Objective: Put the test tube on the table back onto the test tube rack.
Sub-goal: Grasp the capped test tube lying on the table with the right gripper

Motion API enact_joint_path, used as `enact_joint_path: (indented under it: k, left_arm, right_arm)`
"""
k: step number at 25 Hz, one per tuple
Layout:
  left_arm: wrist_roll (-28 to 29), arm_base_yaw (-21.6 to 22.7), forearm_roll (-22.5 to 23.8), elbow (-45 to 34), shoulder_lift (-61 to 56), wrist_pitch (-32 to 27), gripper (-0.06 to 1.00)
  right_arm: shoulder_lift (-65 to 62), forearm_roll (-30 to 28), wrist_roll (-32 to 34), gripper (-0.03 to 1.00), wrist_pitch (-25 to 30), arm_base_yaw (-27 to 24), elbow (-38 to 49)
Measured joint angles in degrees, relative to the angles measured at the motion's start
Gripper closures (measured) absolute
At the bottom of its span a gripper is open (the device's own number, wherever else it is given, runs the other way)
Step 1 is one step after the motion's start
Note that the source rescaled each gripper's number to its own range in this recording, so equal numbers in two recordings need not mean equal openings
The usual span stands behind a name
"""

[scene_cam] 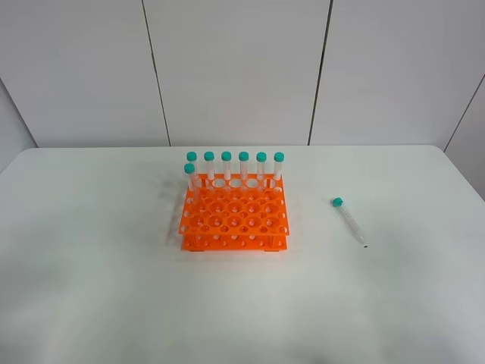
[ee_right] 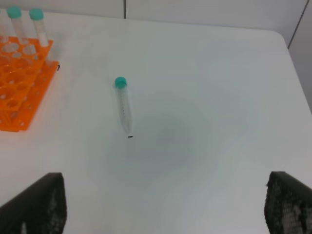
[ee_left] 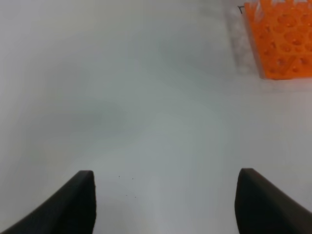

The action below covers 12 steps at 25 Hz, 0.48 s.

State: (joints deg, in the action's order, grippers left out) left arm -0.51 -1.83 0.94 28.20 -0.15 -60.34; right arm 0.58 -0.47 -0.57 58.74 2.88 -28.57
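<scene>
On the table [scene_cam: 91,288], the test tube [scene_cam: 348,221] lies near the test tube rack [scene_cam: 235,220]. Empty, the left gripper [ee_left: 165,204] and right gripper [ee_right: 163,207] gape wide.

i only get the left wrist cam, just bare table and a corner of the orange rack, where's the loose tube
Observer: The test tube lies flat on the table, to the right of the test tube rack in the exterior high view and clear of it. Its teal cap points toward the far edge.
Operator: ok is the right hand on it
Observer: No. In the right wrist view the right hand is open, and the tube lies ahead of it, not between its fingers.
</scene>
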Motion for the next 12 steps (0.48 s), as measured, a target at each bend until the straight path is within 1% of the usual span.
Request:
enact_joint_path:
  k: [9, 12]
  left_arm:
    - [0.0, 0.0, 0.0, 0.0, 0.0, 0.0, 0.07]
    - [0.0, 0.0, 0.0, 0.0, 0.0, 0.0, 0.07]
  right_arm:
    - [0.06, 0.0, 0.0, 0.08, 0.0, 0.0, 0.0]
    - [2.11, 0.0, 0.0, 0.08, 0.06, 0.0, -0.7]
